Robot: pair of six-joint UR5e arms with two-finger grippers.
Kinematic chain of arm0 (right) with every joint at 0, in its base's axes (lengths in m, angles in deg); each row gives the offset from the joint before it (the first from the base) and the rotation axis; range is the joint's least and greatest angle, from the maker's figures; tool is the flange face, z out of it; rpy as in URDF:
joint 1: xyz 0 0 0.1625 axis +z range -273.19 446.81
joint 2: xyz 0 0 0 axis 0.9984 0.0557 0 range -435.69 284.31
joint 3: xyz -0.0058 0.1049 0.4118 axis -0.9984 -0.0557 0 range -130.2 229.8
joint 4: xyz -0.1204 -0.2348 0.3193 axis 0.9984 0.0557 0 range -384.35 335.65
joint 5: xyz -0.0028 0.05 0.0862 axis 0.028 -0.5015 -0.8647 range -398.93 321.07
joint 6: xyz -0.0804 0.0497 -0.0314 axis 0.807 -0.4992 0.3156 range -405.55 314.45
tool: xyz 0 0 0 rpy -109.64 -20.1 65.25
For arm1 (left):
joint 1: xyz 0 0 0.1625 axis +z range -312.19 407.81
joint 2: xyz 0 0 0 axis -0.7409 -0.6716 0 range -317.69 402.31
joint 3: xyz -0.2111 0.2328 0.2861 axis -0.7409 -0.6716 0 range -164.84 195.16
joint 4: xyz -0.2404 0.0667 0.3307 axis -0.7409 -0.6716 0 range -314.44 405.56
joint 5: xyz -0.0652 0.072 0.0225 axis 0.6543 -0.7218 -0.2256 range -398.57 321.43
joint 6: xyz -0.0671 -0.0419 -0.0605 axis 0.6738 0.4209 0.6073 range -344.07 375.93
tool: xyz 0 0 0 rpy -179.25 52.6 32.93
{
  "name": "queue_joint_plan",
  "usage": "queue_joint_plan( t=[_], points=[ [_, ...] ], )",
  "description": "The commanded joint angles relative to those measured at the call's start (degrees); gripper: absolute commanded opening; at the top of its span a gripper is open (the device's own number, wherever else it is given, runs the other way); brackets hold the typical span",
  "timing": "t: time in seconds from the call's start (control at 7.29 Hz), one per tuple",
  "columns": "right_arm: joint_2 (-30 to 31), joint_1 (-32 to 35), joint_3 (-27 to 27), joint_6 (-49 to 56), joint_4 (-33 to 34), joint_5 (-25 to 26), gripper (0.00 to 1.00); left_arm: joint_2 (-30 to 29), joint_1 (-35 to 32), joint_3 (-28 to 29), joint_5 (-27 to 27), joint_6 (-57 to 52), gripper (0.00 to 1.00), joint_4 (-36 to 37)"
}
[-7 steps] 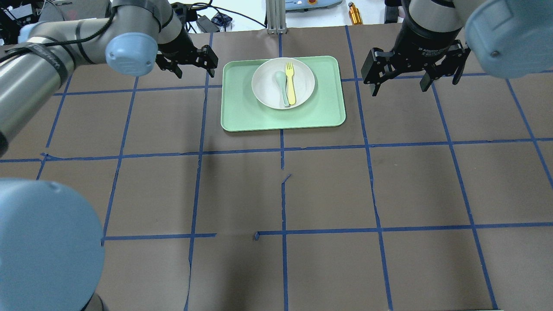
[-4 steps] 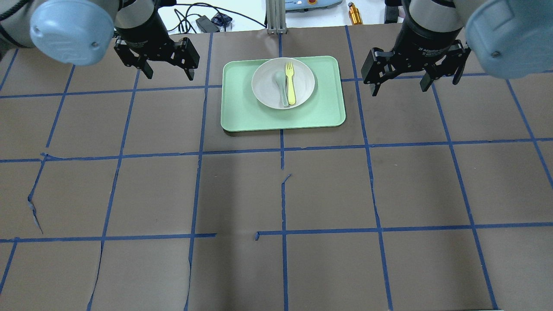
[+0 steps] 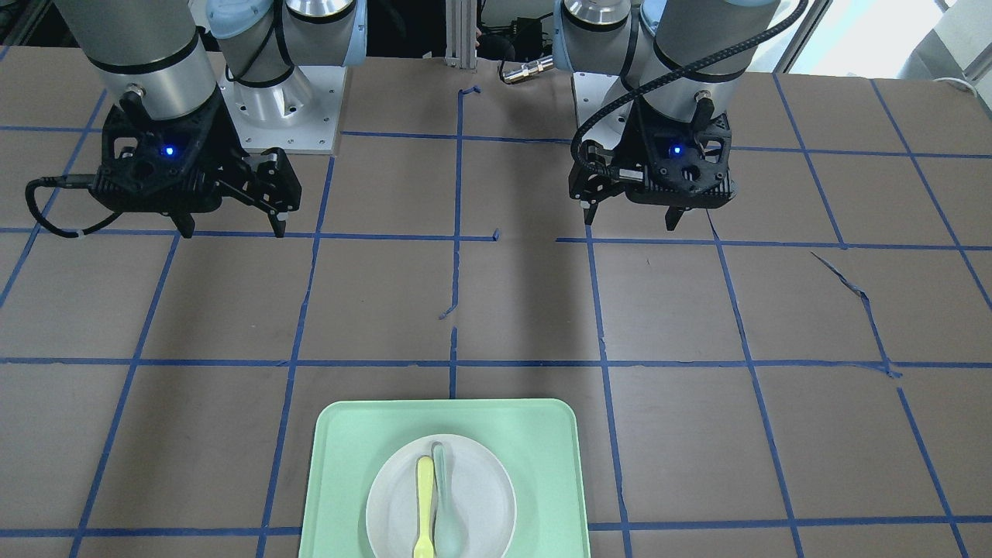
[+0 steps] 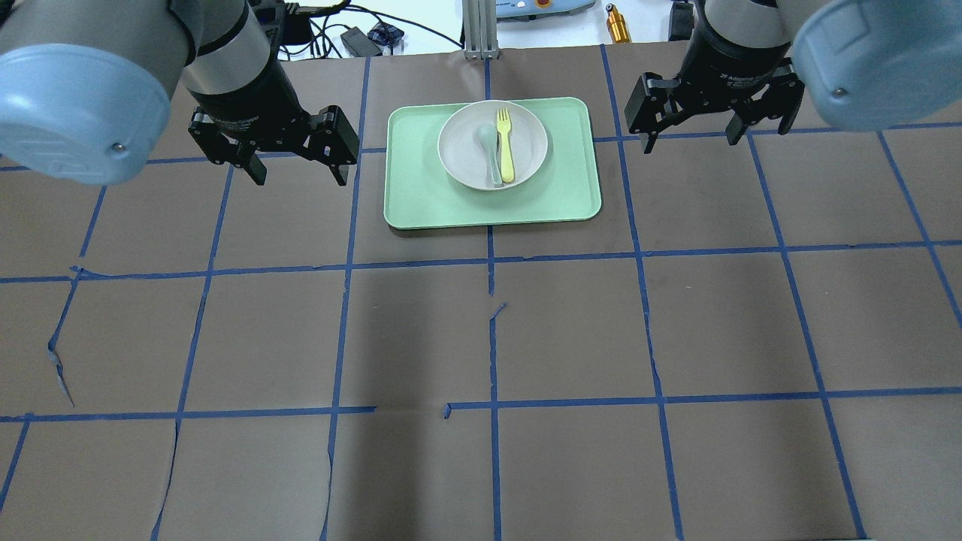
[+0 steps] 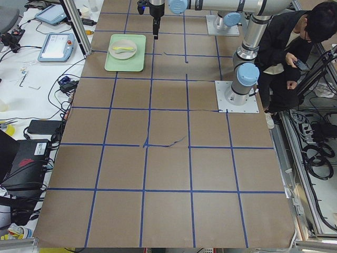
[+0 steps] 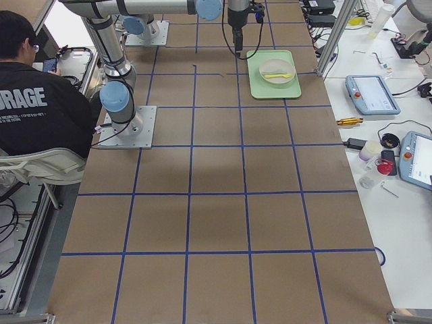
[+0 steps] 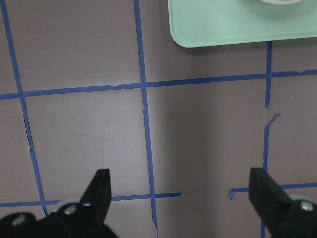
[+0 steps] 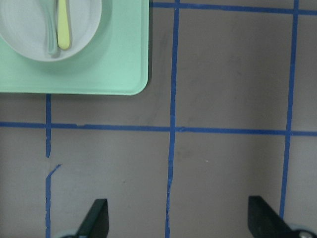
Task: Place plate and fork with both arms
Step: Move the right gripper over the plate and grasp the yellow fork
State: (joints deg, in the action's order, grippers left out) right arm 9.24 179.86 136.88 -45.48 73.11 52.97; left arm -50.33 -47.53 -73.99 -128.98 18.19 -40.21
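The off-white plate (image 4: 460, 154) sits in the mint-green tray (image 4: 421, 191) at the far middle of the table. The yellow fork (image 4: 505, 146) lies in the plate, beside a pale grey-green spoon (image 4: 490, 150). My left gripper (image 4: 301, 174) hovers open and empty left of the tray. My right gripper (image 4: 718, 135) hovers open and empty right of it. The front-facing view shows the plate (image 3: 484, 496), fork (image 3: 424, 504), left gripper (image 3: 632, 222) and right gripper (image 3: 232, 231). The right wrist view shows the fork (image 8: 63, 25) and plate (image 8: 25, 34).
Brown paper with blue tape lines covers the table, torn in places (image 4: 60, 368). An aluminium post (image 4: 479, 34), cables and an orange cylinder (image 4: 618, 26) stand beyond the far edge. The tray's corner (image 7: 223, 27) shows in the left wrist view. A seated operator (image 5: 287, 58) is behind the robot.
My left arm swung round; its gripper came nearer and higher beside the tray's left edge. My right gripper shifted slightly farther away. Both stayed open; plate, fork and spoon did not move.
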Motion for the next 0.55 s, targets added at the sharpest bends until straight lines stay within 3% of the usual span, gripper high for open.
queue_joint_plan(
  t=[0.0,0.14,0.27,0.41],
  points=[
    [-14.6,5.3,-10.8,-1.1,2.9,2.3,1.00,-0.3,-0.1,0.1,-0.3,0.5,1.00,0.3],
    [-23.7,6.9,-18.6,-4.8,2.9,1.8,1.00,-1.0,0.2,0.4,0.3,0.0,1.00,0.3],
    [-30.5,7.9,-22.9,-7.7,3.3,1.6,1.00,-1.0,0.1,-0.1,0.1,0.3,1.00,0.3],
    [-35.1,8.6,-23.9,-9.9,9.3,1.5,0.95,-1.3,0.0,-0.3,0.2,0.3,1.00,0.3]
  ],
)
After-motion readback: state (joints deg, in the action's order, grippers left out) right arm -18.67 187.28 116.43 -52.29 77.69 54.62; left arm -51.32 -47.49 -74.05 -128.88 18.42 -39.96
